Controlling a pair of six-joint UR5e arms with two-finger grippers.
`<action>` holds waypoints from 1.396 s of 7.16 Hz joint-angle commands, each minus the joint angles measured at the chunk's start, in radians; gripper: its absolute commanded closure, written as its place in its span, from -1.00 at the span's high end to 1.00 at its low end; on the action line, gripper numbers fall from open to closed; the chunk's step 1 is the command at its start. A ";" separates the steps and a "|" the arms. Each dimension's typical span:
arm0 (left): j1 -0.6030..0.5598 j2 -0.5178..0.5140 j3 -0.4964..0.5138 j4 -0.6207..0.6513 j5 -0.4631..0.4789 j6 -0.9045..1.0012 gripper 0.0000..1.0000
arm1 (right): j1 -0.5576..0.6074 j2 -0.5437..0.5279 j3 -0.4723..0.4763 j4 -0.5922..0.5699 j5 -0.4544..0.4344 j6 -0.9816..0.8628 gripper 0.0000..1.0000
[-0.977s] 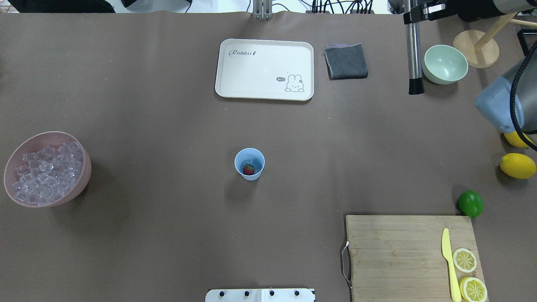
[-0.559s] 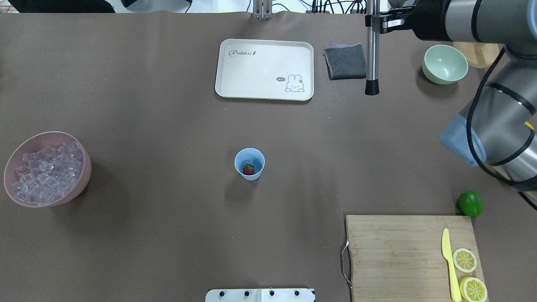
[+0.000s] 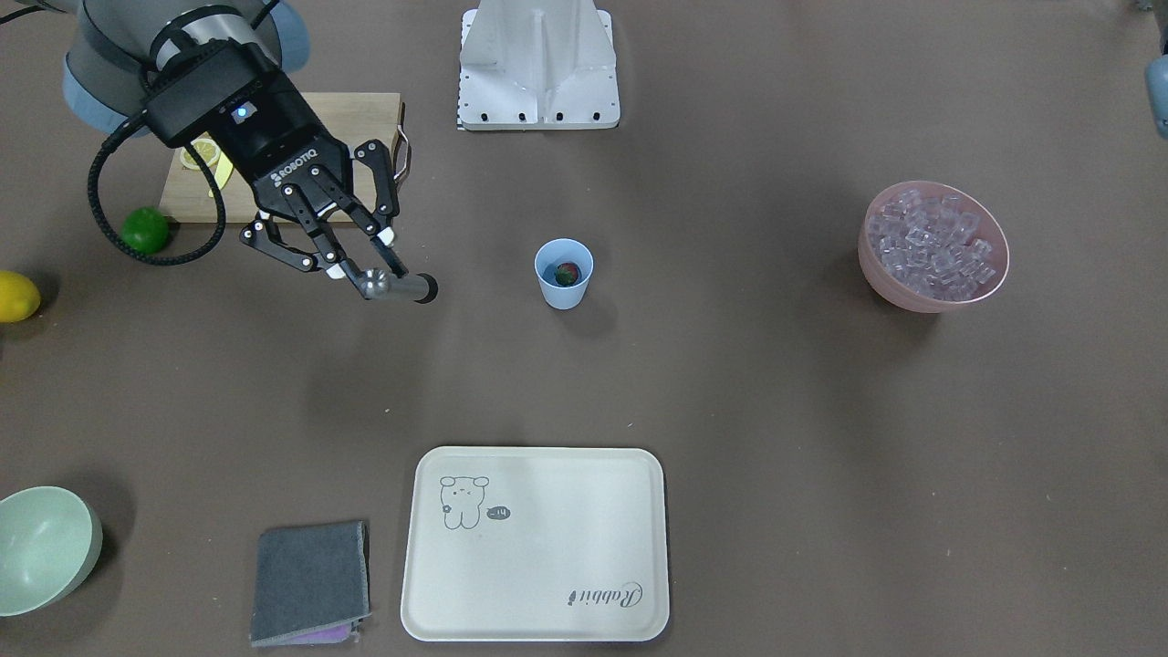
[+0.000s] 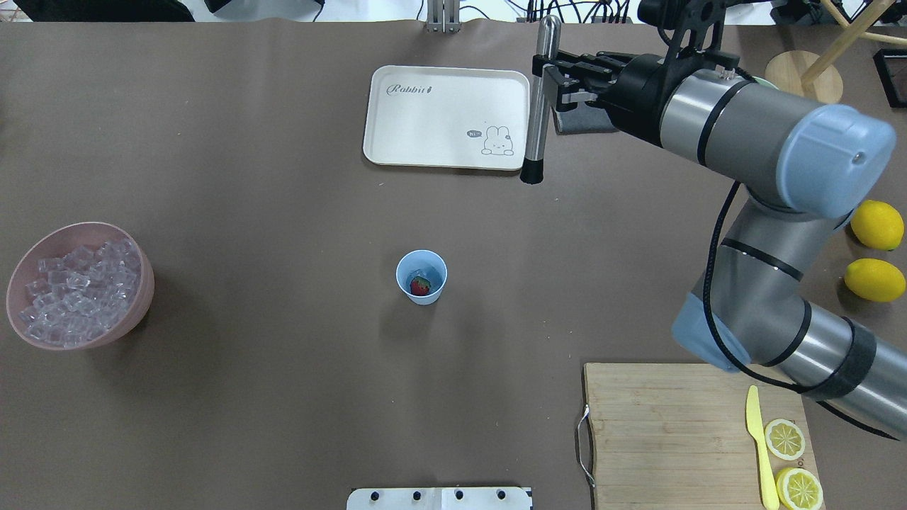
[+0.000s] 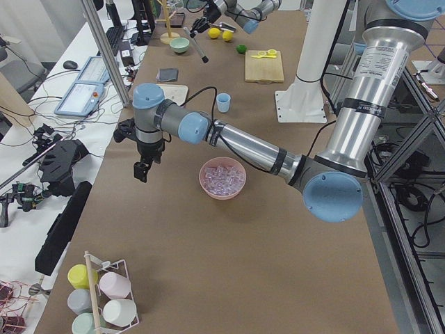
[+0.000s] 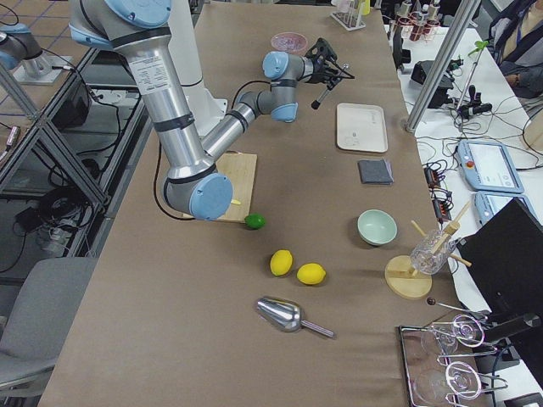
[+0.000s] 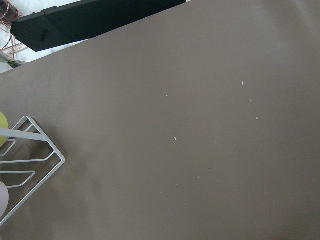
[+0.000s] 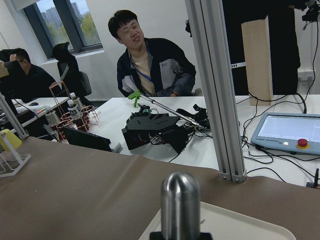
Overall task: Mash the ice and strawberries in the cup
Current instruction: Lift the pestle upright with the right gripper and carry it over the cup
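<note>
At table centre I see the light blue cup (image 4: pixel 421 278) upright, red strawberry (image 4: pixel 420 286) inside. Right gripper (image 4: pixel 551 76) pinches a steel muddler (image 4: pixel 536 120). I cannot make out the left gripper (image 5: pixel 141 169) state.

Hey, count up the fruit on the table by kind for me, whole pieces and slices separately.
Whole lemons: 2
Lemon slices: 2
Lime: 1
Strawberry, in the cup: 1
Total: 6
</note>
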 commanded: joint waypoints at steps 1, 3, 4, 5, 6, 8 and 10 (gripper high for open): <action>0.002 -0.002 0.008 -0.001 -0.004 -0.045 0.94 | -0.122 0.007 -0.003 0.092 -0.163 0.002 -1.00; 0.002 -0.002 0.014 -0.003 -0.004 -0.046 0.94 | -0.225 0.032 -0.047 0.181 -0.266 -0.001 -1.00; 0.002 -0.002 0.026 -0.013 -0.006 -0.046 0.94 | -0.254 0.041 -0.082 0.214 -0.318 -0.005 -1.00; 0.002 -0.002 0.026 -0.013 -0.006 -0.046 0.94 | -0.292 0.044 -0.083 0.214 -0.370 -0.010 -1.00; 0.002 -0.002 0.028 -0.013 -0.006 -0.046 0.94 | -0.333 0.044 -0.086 0.212 -0.445 -0.022 -1.00; 0.002 -0.001 0.028 -0.015 -0.006 -0.046 0.94 | -0.399 0.055 -0.089 0.214 -0.548 -0.124 -1.00; 0.002 0.001 0.028 -0.015 -0.007 -0.046 0.94 | -0.436 0.055 -0.090 0.212 -0.627 -0.187 -1.00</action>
